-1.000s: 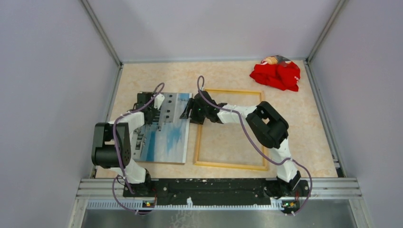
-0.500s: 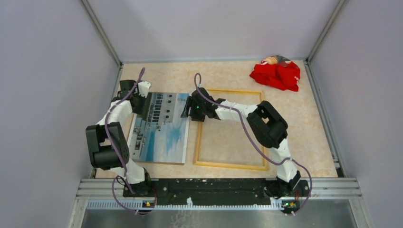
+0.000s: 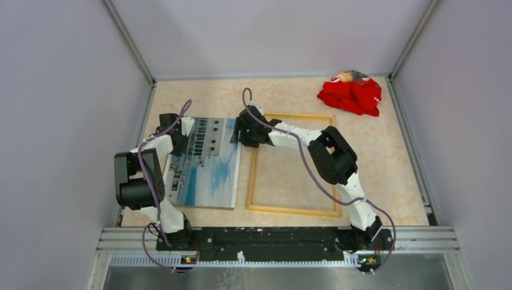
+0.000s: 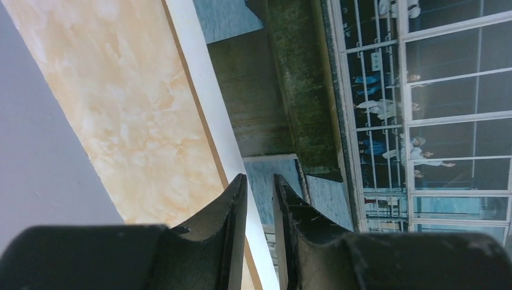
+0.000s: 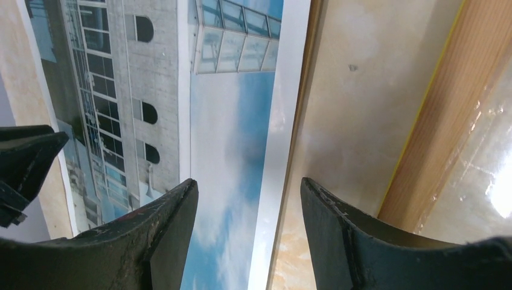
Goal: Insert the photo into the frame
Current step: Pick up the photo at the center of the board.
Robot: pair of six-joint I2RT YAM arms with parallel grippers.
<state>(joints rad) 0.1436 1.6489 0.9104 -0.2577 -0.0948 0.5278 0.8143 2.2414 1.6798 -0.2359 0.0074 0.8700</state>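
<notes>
The photo [image 3: 206, 164], a white building against blue sky, lies face up on the left of the table. The frame [image 3: 293, 211] lies to its right with its pale wood back up. My left gripper [image 3: 179, 138] is at the photo's far left edge. In the left wrist view its tips [image 4: 259, 178] are almost together, straddling the photo's [image 4: 422, 90] white border without holding it. My right gripper [image 3: 236, 136] is at the photo's far right edge. It is open [image 5: 249, 181] astride the border of the photo [image 5: 223, 121], next to the frame's rail [image 5: 447, 121].
A thin brown board edge [image 4: 205, 139] shows under the photo's border. A crumpled red cloth [image 3: 352, 93] lies at the far right corner. Grey walls close in the table on three sides. The left wall is near my left arm.
My left gripper moved off the photo toward the far left, then came back to the photo's left edge. My right gripper shifted slightly toward the far side. Photo and frame have not moved.
</notes>
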